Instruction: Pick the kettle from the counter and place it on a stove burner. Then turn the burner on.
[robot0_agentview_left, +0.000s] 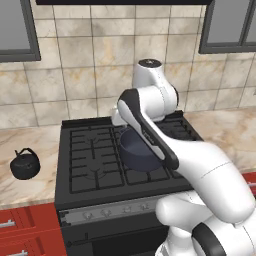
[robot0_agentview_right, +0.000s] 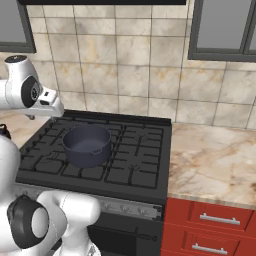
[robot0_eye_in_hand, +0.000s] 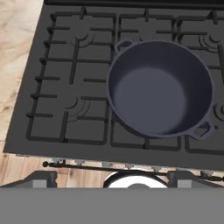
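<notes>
The small black kettle stands upright on the beige marbled counter, left of the black stove. My gripper hangs high above the stove's front middle and looks straight down. Its two finger tips sit far apart at the bottom of the hand view, open and holding nothing. The left-front burner lies bare under its grate bars, also seen as the left-front burner from the base. The kettle is well to the left of the gripper.
A large dark grey two-handled pot sits on the stove's front middle, just right of the left-front burner. Stove knobs line the front panel. More counter stretches right of the stove, with red drawers below.
</notes>
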